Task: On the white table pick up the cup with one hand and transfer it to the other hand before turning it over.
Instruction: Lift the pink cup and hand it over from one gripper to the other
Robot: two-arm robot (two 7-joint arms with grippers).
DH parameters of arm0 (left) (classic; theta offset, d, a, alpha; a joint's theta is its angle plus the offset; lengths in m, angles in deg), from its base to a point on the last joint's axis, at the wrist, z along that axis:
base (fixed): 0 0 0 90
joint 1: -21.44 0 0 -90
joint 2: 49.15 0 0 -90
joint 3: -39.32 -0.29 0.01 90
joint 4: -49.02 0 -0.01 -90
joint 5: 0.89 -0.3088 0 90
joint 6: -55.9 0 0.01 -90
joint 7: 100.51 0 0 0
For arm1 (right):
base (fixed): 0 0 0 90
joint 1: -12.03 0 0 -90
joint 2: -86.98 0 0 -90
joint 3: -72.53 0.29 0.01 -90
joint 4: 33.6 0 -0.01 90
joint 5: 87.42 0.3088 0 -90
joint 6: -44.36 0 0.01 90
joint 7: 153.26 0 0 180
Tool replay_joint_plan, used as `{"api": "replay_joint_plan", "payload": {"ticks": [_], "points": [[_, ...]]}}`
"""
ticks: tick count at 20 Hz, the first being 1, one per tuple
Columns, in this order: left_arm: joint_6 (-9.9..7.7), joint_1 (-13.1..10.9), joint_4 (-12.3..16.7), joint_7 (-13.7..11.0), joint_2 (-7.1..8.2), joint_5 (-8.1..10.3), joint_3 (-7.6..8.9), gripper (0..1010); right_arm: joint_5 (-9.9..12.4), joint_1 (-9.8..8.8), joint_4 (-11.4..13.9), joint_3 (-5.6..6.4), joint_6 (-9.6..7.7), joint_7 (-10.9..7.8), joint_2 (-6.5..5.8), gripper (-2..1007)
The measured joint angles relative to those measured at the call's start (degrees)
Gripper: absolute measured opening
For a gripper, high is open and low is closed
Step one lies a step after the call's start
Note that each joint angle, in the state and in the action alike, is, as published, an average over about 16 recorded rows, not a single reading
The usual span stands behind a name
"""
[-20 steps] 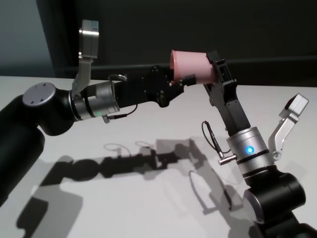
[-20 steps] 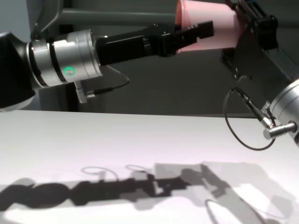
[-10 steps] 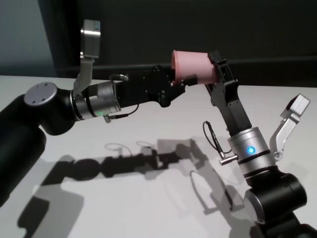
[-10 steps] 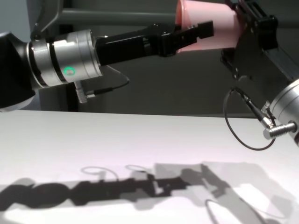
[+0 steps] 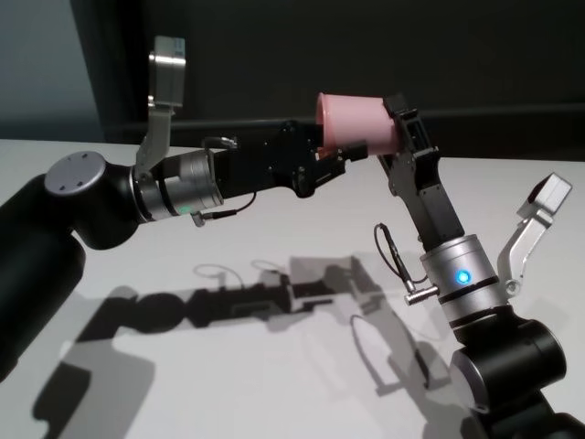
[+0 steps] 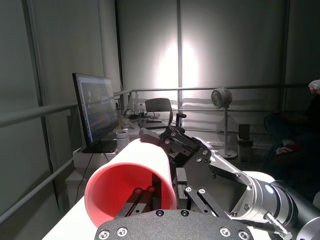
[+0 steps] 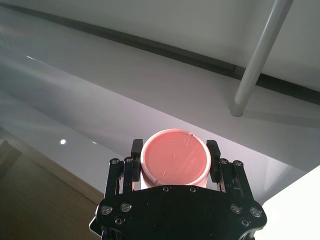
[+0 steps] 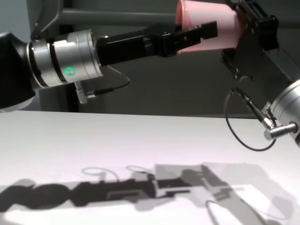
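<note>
The pink cup (image 5: 352,123) lies on its side high above the white table (image 5: 274,366), its mouth towards my left arm. My right gripper (image 5: 398,128) is shut on the base end; in the right wrist view its fingers (image 7: 135,150) clamp both sides of the cup (image 7: 174,157). My left gripper (image 5: 343,151) reaches in from the left, fingers slightly parted, straddling the wall at the rim. In the left wrist view one fingertip shows inside the cup's mouth (image 6: 115,195). The chest view shows a left finger (image 8: 199,32) crossing the cup (image 8: 220,26).
The arms' shadows fall across the table (image 8: 93,140) below. A thin black cable loop (image 8: 243,126) hangs from the right wrist. A dark wall with a rail stands behind the table.
The left gripper's fingers have spread a little at the cup's rim; their shadow on the table now shows a gap. The cup and right gripper have not moved.
</note>
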Motion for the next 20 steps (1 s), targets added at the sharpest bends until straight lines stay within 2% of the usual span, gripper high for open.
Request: {"api": "replay_joint_plan", "payload": {"ticks": [6,15,20], "points": [[0.00,0.00,0.00,0.00,0.00,0.00,0.00,386,-0.01,0.00,0.00,0.00,0.00,0.00,0.00,736],[0.00,0.00,0.00,0.00,0.00,0.00,0.00,746,0.00,0.00,0.00,0.00,0.00,0.00,0.00,737],[0.00,0.00,0.00,0.00,0.00,0.00,0.00,896,0.00,0.00,0.00,0.00,0.00,0.00,0.00,737]]}}
